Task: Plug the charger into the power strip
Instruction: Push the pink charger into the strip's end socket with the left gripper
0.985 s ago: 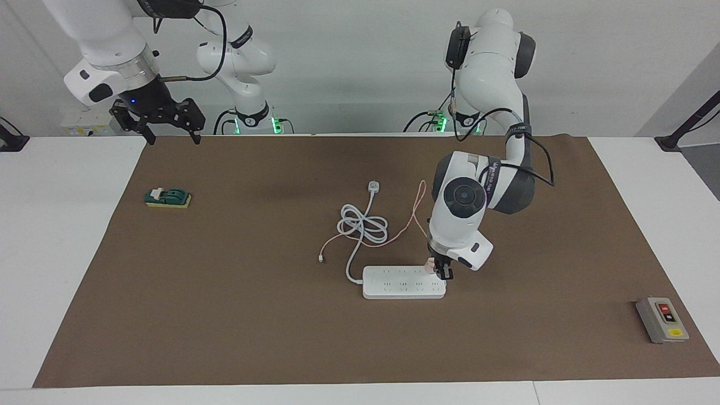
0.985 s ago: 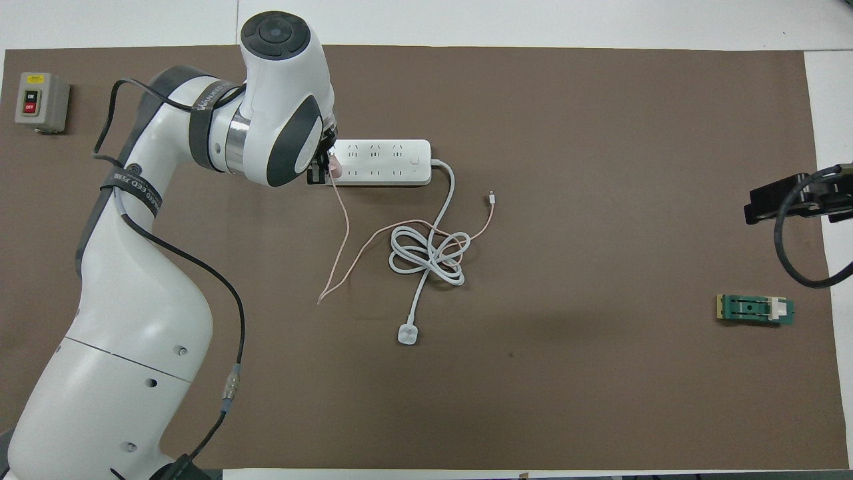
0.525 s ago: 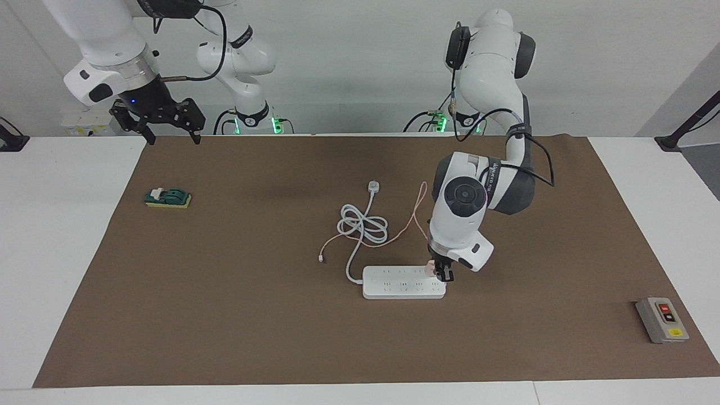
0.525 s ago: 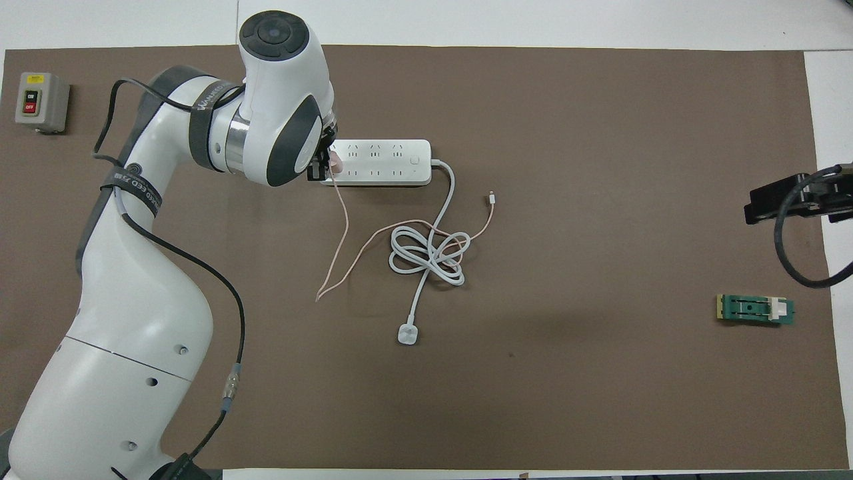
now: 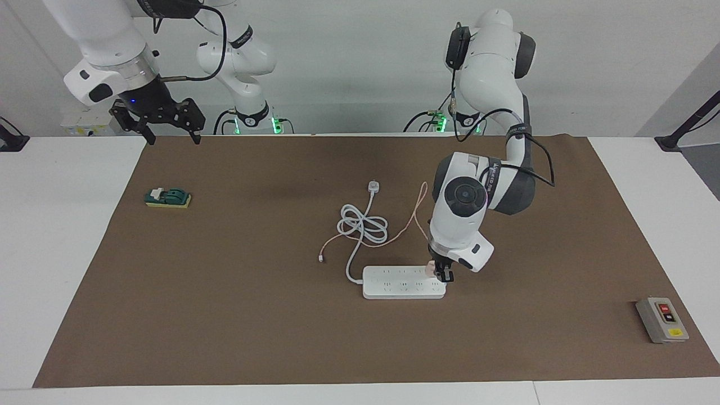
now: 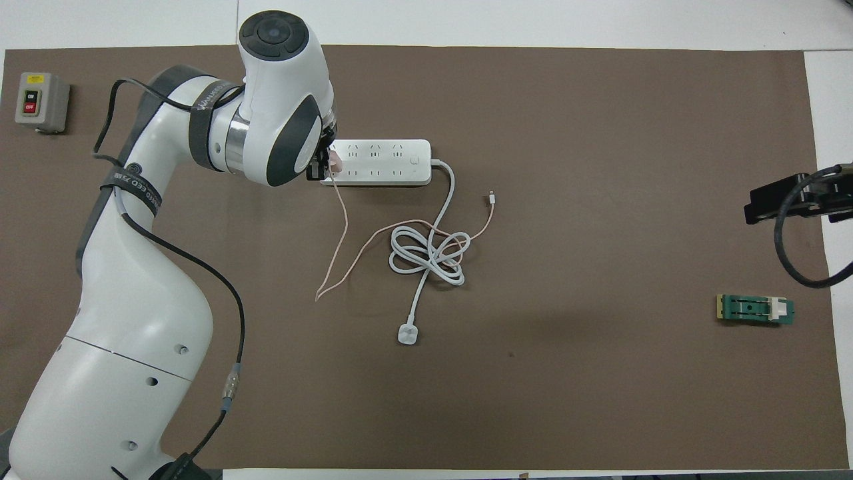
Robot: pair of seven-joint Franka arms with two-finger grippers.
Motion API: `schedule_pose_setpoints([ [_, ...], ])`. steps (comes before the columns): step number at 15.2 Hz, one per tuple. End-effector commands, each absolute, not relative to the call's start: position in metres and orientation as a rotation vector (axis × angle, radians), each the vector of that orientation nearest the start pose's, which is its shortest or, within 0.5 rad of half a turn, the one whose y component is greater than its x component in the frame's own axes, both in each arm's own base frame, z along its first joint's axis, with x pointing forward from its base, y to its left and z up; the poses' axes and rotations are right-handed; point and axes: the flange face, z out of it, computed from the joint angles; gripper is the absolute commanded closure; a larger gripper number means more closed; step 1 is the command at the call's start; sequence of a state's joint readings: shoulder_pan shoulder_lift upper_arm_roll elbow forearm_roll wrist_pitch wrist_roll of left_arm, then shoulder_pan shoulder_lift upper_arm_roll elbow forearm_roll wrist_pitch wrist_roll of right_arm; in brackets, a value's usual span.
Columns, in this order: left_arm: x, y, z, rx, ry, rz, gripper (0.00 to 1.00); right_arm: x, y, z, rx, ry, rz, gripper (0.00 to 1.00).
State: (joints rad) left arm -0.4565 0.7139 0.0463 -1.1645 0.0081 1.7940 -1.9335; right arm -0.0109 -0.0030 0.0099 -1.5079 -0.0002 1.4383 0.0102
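Note:
The white power strip [image 5: 403,283] [image 6: 383,162] lies flat on the brown mat, its thick white cord coiled nearer the robots. My left gripper [image 5: 440,272] [image 6: 324,164] is shut on the pale-pink charger [image 5: 430,268] [image 6: 334,162] and holds it down on the strip's end toward the left arm's end of the table. The charger's thin pink cable [image 5: 417,211] [image 6: 342,230] trails back toward the robots. My right gripper [image 5: 169,135] [image 6: 776,200] waits open in the air over the mat's edge at the right arm's end.
A small white plug [image 5: 373,187] [image 6: 407,334] ends the strip's cord. A grey box with red and black buttons [image 5: 662,319] [image 6: 41,101] sits at the left arm's end. A green block [image 5: 167,197] [image 6: 755,309] lies at the right arm's end.
My left gripper has shifted slightly with the charger onto the strip's end, and the pink cable has shifted a little. The right arm has not moved.

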Motion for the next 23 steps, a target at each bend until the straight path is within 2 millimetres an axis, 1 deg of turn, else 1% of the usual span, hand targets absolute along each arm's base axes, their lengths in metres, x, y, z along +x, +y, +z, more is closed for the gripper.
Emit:
schedule_pose_setpoints([
  [1, 0.681, -0.293, 0.319, -2.200, -2.024, -0.008, 1.00, 0.534, -0.005, 0.644, -3.159, -0.006, 0.117, 0.00],
  [5, 0.681, -0.285, 0.315, -2.202, -2.007, 0.001, 1.00, 0.534, -0.005, 0.644, -3.159, -0.006, 0.117, 0.00],
  [10, 0.681, -0.284, 0.317, -2.214, -1.992, 0.007, 1.00, 0.534, -0.005, 0.644, -3.159, -0.006, 0.117, 0.00],
  [15, 0.679, -0.282, 0.315, -2.217, -1.955, 0.028, 1.00, 0.534, -0.004, 0.644, -3.158, -0.007, 0.117, 0.00],
  [20, 0.678, -0.281, 0.324, -2.201, -1.969, 0.036, 1.00, 0.534, -0.005, 0.644, -3.159, -0.006, 0.117, 0.00],
  [22, 0.675, -0.287, 0.331, -2.203, -1.980, 0.034, 1.00, 0.534, -0.005, 0.644, -3.159, -0.006, 0.117, 0.00],
  [23, 0.674, -0.289, 0.329, -2.199, -1.980, 0.037, 1.00, 0.534, -0.005, 0.644, -3.159, -0.006, 0.117, 0.00],
])
